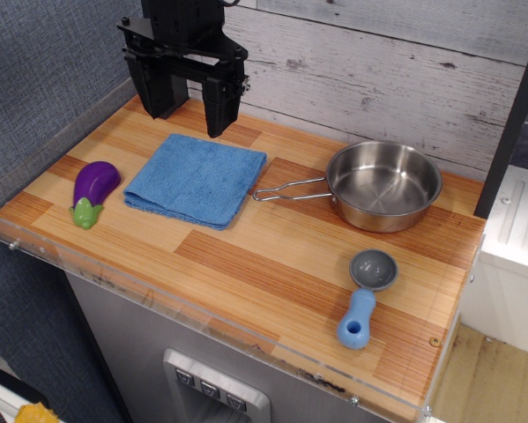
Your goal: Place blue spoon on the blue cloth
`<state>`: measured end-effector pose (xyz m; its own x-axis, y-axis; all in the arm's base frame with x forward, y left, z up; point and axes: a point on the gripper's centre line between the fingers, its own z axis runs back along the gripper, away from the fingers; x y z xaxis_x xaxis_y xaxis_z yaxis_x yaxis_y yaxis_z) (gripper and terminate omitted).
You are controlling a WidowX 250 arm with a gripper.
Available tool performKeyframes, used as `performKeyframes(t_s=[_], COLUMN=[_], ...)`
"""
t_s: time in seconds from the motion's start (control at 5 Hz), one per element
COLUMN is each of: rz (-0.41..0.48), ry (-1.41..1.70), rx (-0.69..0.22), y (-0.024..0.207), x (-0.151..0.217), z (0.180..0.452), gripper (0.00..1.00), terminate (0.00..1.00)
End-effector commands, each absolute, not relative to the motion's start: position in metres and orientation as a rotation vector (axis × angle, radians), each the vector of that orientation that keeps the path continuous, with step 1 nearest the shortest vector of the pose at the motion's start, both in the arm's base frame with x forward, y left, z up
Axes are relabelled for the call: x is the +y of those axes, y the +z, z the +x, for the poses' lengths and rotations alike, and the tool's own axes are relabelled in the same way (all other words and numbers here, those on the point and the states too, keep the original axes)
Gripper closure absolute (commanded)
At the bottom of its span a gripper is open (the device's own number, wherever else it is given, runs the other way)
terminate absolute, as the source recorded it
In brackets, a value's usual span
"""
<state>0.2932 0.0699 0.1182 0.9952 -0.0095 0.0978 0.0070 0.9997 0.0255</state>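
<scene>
Blue spoon lay untouched, well apart from the released pincer (hovering beside blue cloth); the reach and grasp were seemingly yet to begin.

Wooden counter with a black gripper hanging over its back left part

The black two-fingered gripper hangs open and empty above the far edge of the square folded blue terry cloth. A purple plastic eggplant with a green stem lies just left of the cloth; a round steel pan with a wire handle sits to its right. The chunky light-blue spoon with a grey bowl lies near the front right of the striped wooden countertop, well apart from the cloth.
</scene>
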Motion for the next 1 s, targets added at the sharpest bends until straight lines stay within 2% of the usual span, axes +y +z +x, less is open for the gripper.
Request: performKeyframes(t_s=[0.0, 0.2, 0.6, 0.8], rz=[0.025, 0.020, 0.097, 0.061], ry=[-0.008, -0.027, -0.079, -0.099], rx=[-0.098, -0.138, -0.104, -0.086], y=[0.118, 0.117, 0.105, 0.094], x=[0.070, 0.068, 0.018, -0.010], z=[0.293, 0.295, 0.292, 0.296], gripper=[0.00, 0.00, 0.00, 0.00], terminate=[0.00, 0.00, 0.00, 0.00])
